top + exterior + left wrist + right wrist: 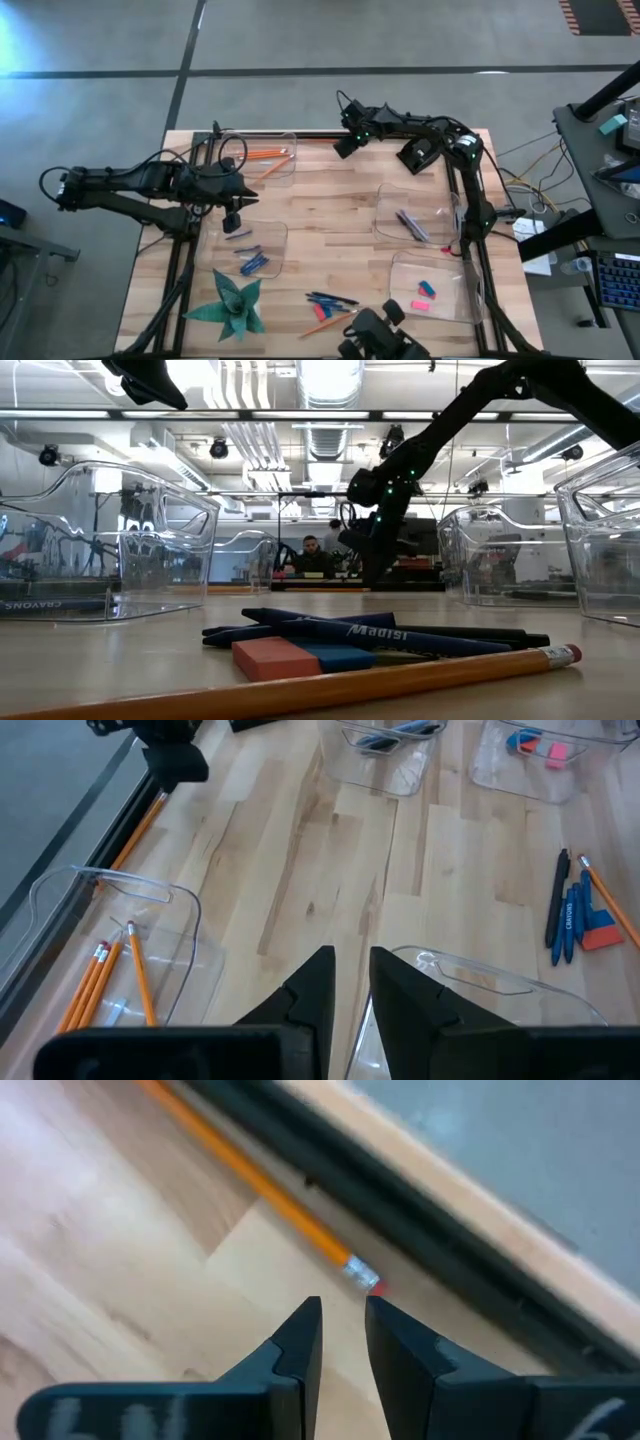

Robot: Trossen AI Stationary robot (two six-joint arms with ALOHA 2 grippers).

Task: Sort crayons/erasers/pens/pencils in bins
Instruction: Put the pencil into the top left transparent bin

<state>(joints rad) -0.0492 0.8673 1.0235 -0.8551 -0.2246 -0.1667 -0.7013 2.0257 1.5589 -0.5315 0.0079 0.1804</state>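
Pencil (262, 1183) lies along table edge (eraser toward right gripper (343, 1330)).

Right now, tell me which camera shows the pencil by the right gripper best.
The right wrist view: the pencil fills it, eraser end just beyond the right gripper. The left wrist view shows it small at the table edge; the high and low views show it only as a thin line.

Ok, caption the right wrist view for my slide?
Right gripper, empty, fingers slightly apart, over a loose pencil by the table edge.

The high view looks straight down on the whole pale wooden desk (330, 215). The low view sits at desk height, close behind the loose dark pens (380, 635), shared lower centre overhead.
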